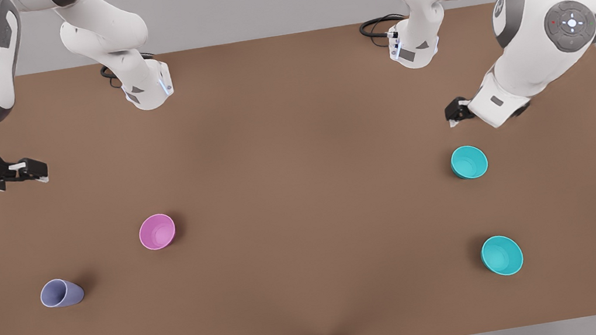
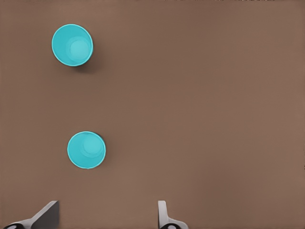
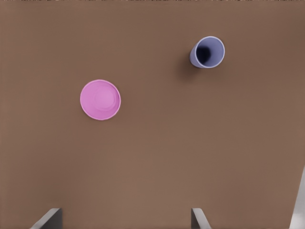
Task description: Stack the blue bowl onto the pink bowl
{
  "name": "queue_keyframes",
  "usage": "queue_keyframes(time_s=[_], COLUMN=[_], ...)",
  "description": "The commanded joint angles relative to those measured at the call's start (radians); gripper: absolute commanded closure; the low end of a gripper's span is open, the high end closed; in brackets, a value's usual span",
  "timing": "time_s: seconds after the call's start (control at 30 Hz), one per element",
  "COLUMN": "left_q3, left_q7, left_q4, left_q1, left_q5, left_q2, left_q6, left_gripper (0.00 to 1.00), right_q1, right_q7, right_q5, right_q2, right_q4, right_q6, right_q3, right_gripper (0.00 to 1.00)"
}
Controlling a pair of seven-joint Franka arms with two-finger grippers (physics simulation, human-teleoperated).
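Two teal bowls toward the bench [image 1: 293, 133] edge on the front view's right, both upright and well apart. Nearer the arms' edge, the blue bowl [image 1: 468, 161] [image 2: 86, 150], narrower and deeper; nearer the opposite edge, the wider teal bowl [image 1: 501, 255] [image 2: 72, 44]. Raised well above the bench, clear of the blue bowl, on its arm-base side, the left gripper [image 1: 452, 112] [image 2: 107, 217], fingers spread wide and holding nothing.

Toward the bench edge on the front view's left, the pink bowl [image 1: 157, 231] [image 3: 100, 99], upright and alone. Near it, closer to that side's corner away from the arms, a lavender cup [image 1: 61, 293] [image 3: 208, 52]. At that same edge, well apart from both, the right gripper [image 1: 35, 170] [image 3: 124, 219], fingers likewise wide apart and empty.
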Motion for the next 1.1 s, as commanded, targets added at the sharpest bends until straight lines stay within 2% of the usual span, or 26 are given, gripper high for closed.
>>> queue_keyframes(time_s=[0.0,0.07,0.13,0.17,0.23,0.37,0.47,0.6,1.07], left_q3=[0.006,0.009,0.011,0.011,0.011,0.08,0.107,0.112,0.114], left_q7=[-0.061,-0.06,-0.054,-0.046,-0.043,0.054,0.058,0.06,0.066], left_q4=[-0.002,0.003,0.003,0.003,0.002,0.003,0.012,0.025,0.051], left_q1=[0.012,0.012,0.014,0.014,0.012,0.017,0.025,0.02,0.012], left_q5=[0.015,0.013,0.012,0.013,0.013,0.006,-0.037,-0.039,-0.036], left_q2=[-0.004,-0.025,-0.027,-0.027,-0.028,-0.054,-0.045,-0.048,-0.038], left_q6=[-0.005,-0.003,0.022,0.022,0.043,0.029,0.048,0.052,0.054], left_gripper=[0.0,0.0,0.0,0.0,0.0,0.0,0.0,0.0,0.0], right_q1=[0.0,0.004,0.014,0.069,0.066,0.07,0.047,-0.023,-0.034], right_q7=[-0.006,0.006,-0.013,0.011,0.103,0.157,0.158,0.158,0.157], right_q5=[0.002,0.0,-0.006,-0.003,0.082,0.114,0.151,0.261,0.329], right_q2=[-0.001,0.019,0.169,0.215,0.292,0.223,0.209,0.266,0.396], right_q4=[0.0,-0.006,-0.009,-0.018,-0.096,-0.426,-0.53,-0.576,-0.578], right_q6=[0.017,0.014,0.017,0.074,0.217,0.57,0.726,0.774,0.831], right_q3=[0.0,0.0,0.035,0.04,0.041,0.041,0.041,0.041,0.041], right_gripper=[0.0,0.0,0.0,0.0,0.0,0.0,0.0,0.0,0.0])
